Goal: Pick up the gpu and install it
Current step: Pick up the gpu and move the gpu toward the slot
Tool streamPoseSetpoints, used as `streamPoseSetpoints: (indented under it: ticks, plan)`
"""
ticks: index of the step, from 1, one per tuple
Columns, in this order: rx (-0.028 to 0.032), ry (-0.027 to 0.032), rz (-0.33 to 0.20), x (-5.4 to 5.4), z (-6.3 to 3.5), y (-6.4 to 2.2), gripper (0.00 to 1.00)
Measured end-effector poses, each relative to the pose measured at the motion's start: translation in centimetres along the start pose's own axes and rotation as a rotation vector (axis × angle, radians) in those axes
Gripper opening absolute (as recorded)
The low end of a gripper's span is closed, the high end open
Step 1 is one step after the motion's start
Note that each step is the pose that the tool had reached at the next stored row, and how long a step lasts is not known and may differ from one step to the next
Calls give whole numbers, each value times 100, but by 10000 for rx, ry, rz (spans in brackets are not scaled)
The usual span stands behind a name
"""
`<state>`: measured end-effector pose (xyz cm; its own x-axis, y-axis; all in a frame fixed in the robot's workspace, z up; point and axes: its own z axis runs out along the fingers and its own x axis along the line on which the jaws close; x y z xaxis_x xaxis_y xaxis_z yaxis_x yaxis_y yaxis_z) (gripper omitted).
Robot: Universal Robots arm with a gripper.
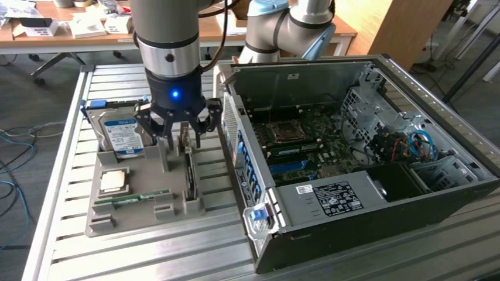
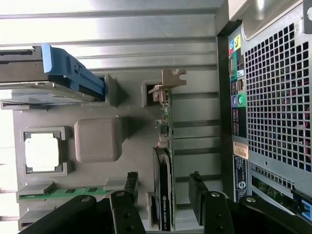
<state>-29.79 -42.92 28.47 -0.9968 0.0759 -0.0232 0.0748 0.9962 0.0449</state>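
The tool (image 1: 178, 140) hangs wide open and holds nothing. Its two fingers (image 2: 129, 190) stand on either side of the gpu (image 2: 163, 195), with a gap showing on each side. The gpu stands on edge in a slot of the grey holder tray (image 1: 102, 219), directly below the tool, its metal bracket end pointing away from the fingers. Beside the tool on the tray are the hard drive (image 1: 121, 133), a processor chip (image 1: 115, 180) and a memory stick (image 1: 133, 198). On its other side the open computer case (image 1: 352, 216) lies on the slatted metal surface (image 1: 156, 252).
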Motion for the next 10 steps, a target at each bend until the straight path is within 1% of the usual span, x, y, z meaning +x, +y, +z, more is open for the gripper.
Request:
streamPoseSetpoints:
  ticks: [4, 10]
  plan:
    - [-2, -3, 2, 0, 3, -4, 54]
    - [-1, -1, 0, -5, -1, -61, 54]
